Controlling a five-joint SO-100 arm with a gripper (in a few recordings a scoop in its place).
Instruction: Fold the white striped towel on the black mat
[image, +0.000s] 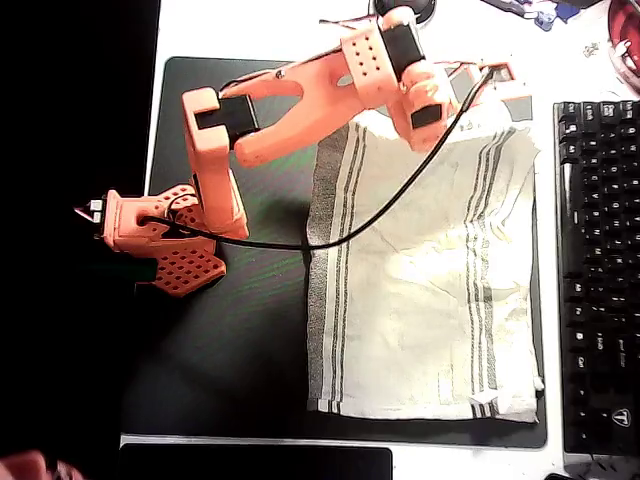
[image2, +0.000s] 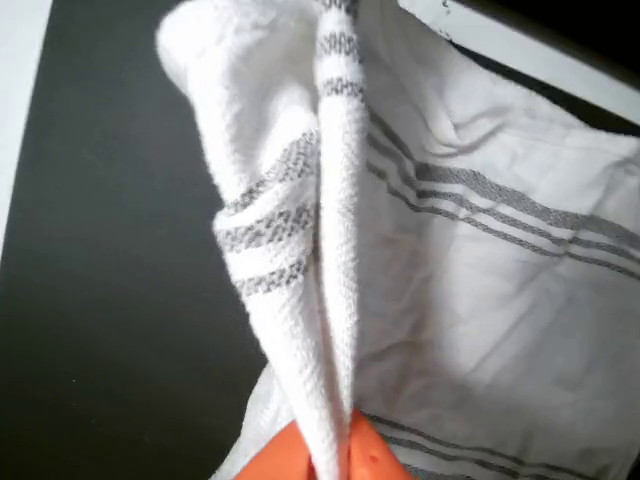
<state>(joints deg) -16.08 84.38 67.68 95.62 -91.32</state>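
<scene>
Orange gripper (image2: 330, 455) at 6 o'clock in the wrist view pinches a bunched fold of the white striped towel (image2: 300, 230), jaws pressed together on the cloth. Overhead, the towel lies on the black mat (image: 240, 350), its 3 o'clock half; black keyboard (image: 600, 270) beyond.

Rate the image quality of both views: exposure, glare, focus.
Overhead view: white striped towel overexposed, its weave washed out; far left pure black; black mat shows faint colour noise. Wrist view: pinched towel fold sharp and evenly lit, gripper at the bottom edge slightly soft.
</scene>
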